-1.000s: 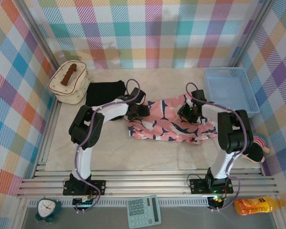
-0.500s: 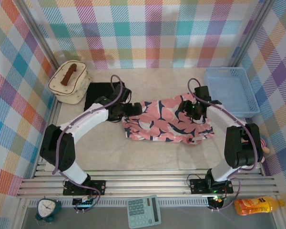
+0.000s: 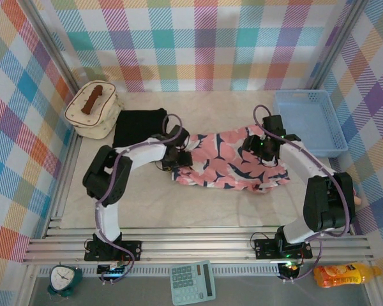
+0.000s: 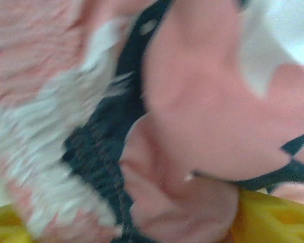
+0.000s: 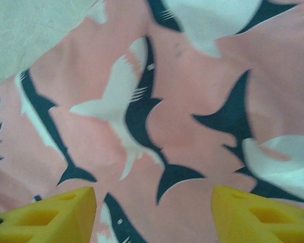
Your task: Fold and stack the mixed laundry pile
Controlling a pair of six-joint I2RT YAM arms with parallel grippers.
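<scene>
The pink garment (image 3: pixel 233 166), printed with navy and white shapes, lies spread and rumpled across the middle of the table. The black shirt (image 3: pixel 139 124) lies flat behind its left end. My left gripper (image 3: pixel 179 157) sits at the pink garment's left edge. In the left wrist view its yellow fingers (image 4: pixel 273 217) stand wide apart, with a blurred bunch of pink garment (image 4: pixel 192 131) filling the gap. My right gripper (image 3: pixel 258 148) hovers over the garment's back right part. It is open, and its fingertips (image 5: pixel 50 215) are well above flat pink garment (image 5: pixel 192 147).
A cream quilted bag (image 3: pixel 92 111) with a brown handle stands at the back left, beside the black shirt. A light-blue mesh basket (image 3: pixel 309 121) sits at the back right. Metal rails run along the table's front and left edges.
My left gripper shifted a little at the garment's left edge with its fingers still wide apart. The right gripper opened and shifted slightly back. The pink garment's left end has been pulled about.
</scene>
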